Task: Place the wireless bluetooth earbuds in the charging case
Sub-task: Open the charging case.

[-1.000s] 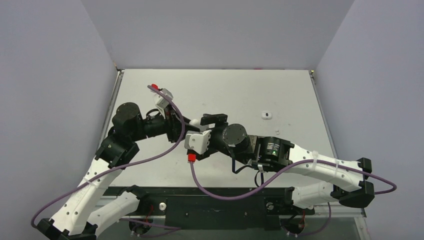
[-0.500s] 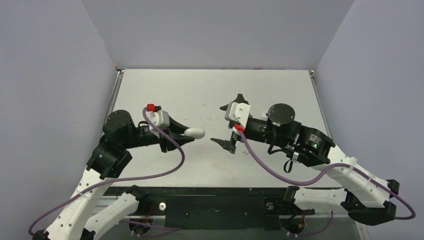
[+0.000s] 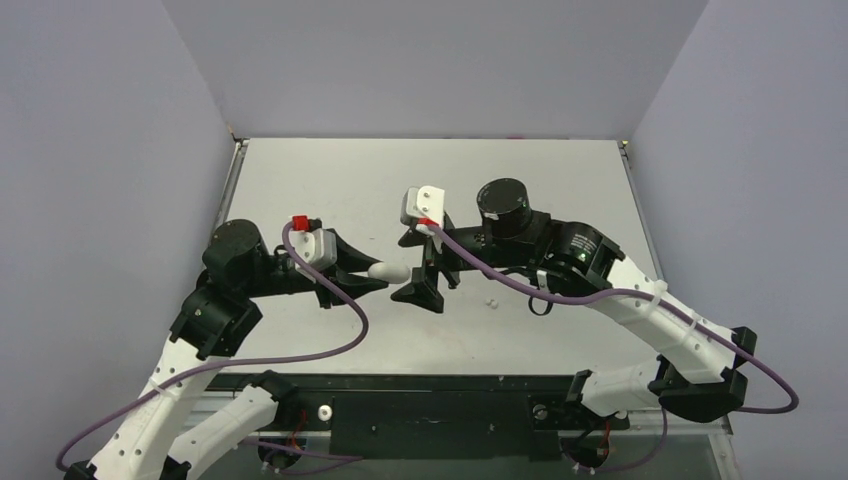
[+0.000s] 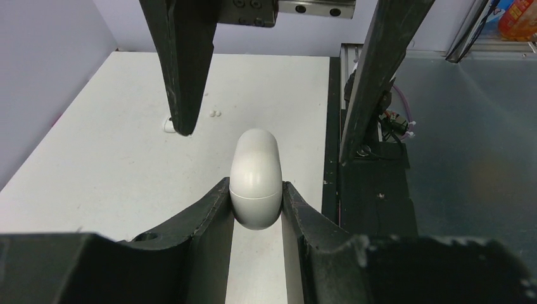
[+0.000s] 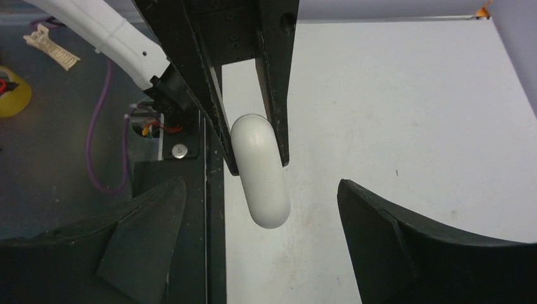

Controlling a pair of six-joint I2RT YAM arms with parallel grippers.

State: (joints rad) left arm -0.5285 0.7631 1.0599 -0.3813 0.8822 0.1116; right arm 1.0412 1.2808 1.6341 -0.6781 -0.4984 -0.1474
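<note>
The charging case (image 3: 390,270) is a closed, glossy white pebble. My left gripper (image 3: 372,273) is shut on its rear end and holds it above the table; it also shows in the left wrist view (image 4: 254,174), pinched between the fingers (image 4: 202,215). My right gripper (image 3: 417,266) is open, with a finger on each side of the case's free end and touching neither side. In the right wrist view the case (image 5: 259,174) hangs between my wide-open right fingers (image 5: 149,231). Tiny white earbuds (image 3: 490,299) lie on the table under the right arm, and show in the left wrist view (image 4: 215,114).
The white table (image 3: 330,190) ends at a black front rail (image 3: 430,385) where both arm bases sit. Purple cables loop from both wrists. Grey walls close in the left, back and right sides.
The arms were bunched together a second ago. My left gripper drew back holding the case. My right gripper swung right, then came back left, open, around the case's free end.
</note>
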